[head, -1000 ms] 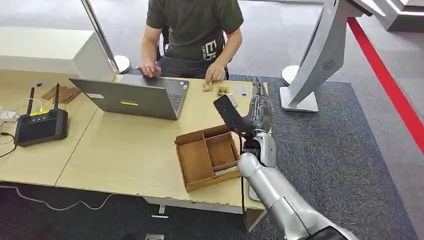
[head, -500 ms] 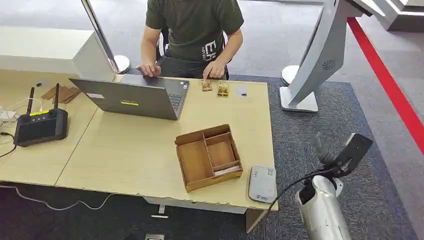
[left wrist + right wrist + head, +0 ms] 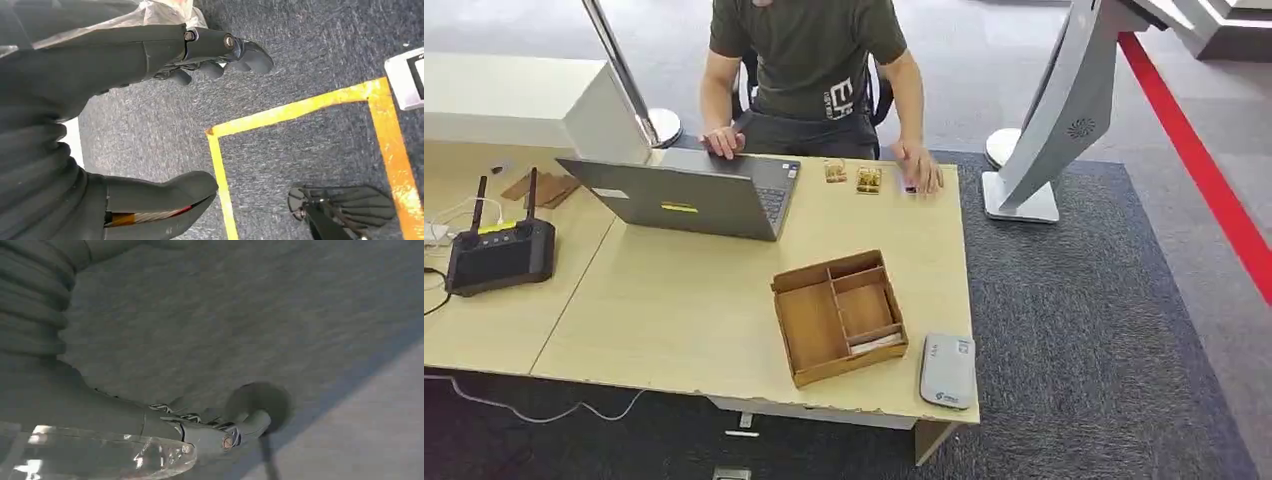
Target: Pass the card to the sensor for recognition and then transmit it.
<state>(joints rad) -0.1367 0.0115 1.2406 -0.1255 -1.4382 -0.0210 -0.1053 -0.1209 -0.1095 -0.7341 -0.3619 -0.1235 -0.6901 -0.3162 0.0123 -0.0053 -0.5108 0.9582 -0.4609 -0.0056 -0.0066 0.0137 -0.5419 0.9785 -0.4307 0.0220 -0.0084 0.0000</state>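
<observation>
Your left hand (image 3: 165, 65) hangs over grey carpet (image 3: 300, 65) with a yellow tape line (image 3: 300, 107); its fingers are apart from the thumb and hold nothing. Your right hand (image 3: 200, 427) also hangs over carpet, fingers stretched out, nothing in them. From the head view you see the light wooden table (image 3: 694, 290), the brown wooden compartment tray (image 3: 839, 315) and the flat grey card reader (image 3: 947, 370) just beside it. At the far edge a person's hand (image 3: 921, 172) covers a small pale card (image 3: 909, 185).
</observation>
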